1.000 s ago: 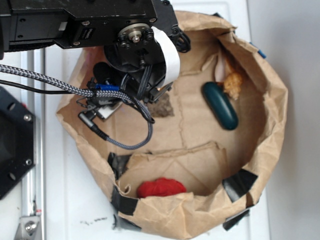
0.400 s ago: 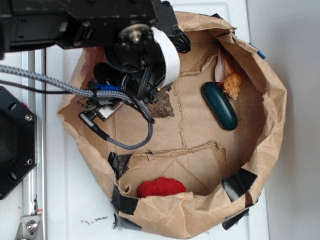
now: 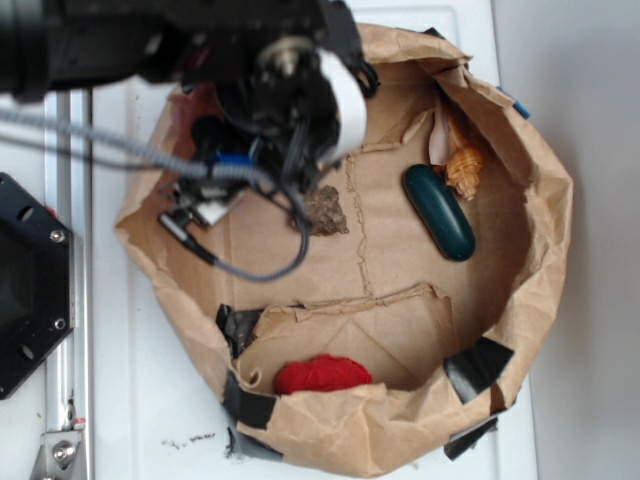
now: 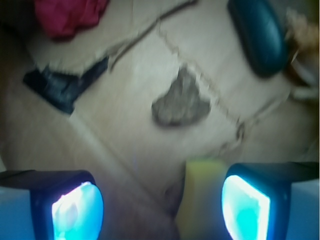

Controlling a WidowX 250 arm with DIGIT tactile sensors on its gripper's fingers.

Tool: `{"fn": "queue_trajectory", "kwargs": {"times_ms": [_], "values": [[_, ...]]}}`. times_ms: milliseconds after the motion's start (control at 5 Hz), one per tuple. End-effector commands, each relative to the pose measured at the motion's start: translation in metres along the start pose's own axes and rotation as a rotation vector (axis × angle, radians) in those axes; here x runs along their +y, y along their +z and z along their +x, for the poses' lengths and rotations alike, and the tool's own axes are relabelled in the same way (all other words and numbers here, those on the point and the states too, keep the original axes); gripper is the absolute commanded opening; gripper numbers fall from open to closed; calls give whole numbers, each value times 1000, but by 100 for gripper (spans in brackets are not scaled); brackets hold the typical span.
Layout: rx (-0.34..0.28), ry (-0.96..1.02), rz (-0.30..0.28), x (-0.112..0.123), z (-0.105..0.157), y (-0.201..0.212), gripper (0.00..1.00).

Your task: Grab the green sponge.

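From the wrist view I have the gripper (image 4: 162, 205) spread wide, its two glowing pads low in the frame at left and right with nothing clamped between them. The green sponge (image 4: 204, 197), which reads as a pale yellow foam block, sits at the bottom of that frame, just inside the right pad (image 4: 246, 206) and well off from the left one, so I judge the jaws are off-centre and need a nudge before closing. In the exterior view the sponge is hidden under the arm (image 3: 270, 90), which blurs across the upper left of the frame. Everything lies inside a brown paper bag (image 3: 540, 250) folded down into a shallow basin, presumably to keep the objects from rolling away. The brown rock (image 4: 180, 106) rests mid-frame on the paper floor, near the sponge but apart from it, close enough to be nudged by a sloppy descent. The dark green oblong (image 4: 257, 35) lies at upper right and the red cloth (image 4: 67, 15) at upper left, both well clear.
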State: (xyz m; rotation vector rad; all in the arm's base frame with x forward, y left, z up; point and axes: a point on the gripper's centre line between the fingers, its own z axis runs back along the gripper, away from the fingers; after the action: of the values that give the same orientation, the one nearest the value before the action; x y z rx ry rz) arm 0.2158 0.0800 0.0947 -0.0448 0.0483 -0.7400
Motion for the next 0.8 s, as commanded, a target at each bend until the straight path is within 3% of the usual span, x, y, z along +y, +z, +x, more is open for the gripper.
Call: {"fn": "queue_trajectory", "kwargs": {"times_ms": [0, 400, 600], "values": [[34, -6, 67, 13, -9, -7, 100], [71, -25, 96, 16, -20, -21, 100], [68, -36, 115, 17, -11, -34, 100]]}}
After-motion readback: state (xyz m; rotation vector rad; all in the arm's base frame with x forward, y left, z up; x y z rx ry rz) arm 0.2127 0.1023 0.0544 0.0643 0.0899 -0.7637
